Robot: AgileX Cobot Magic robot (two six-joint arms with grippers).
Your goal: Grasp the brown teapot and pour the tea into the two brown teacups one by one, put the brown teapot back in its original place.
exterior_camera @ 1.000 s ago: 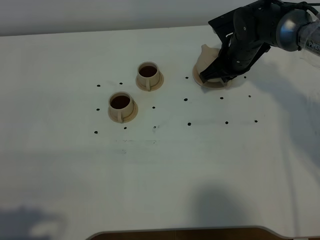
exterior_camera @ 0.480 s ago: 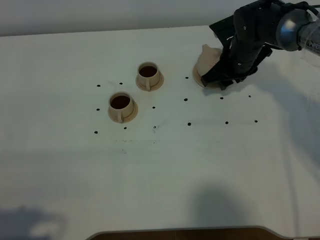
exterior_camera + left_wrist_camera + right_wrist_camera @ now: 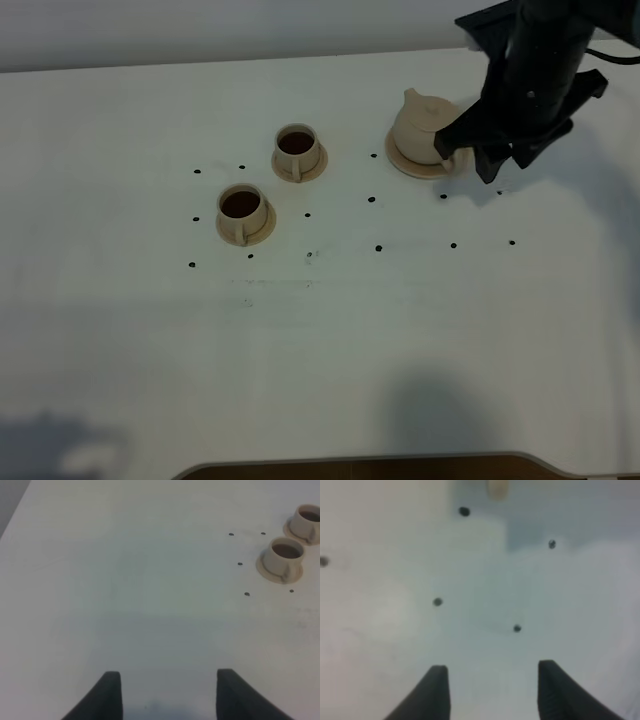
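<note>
teapot [image 3: 421, 127] sits on its saucer [image 3: 402, 165], right gripper [image 3: 466, 155] released just beside it, both teacups [image 3: 296, 147] [image 3: 240, 208] full

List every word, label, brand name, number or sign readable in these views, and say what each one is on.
None: no view shows readable text.
The brown teapot, its saucer and the two brown teacups are plain, unmarked.
The table carries only small black dots, not characters.
The right gripper and left gripper show no lettering.
</note>
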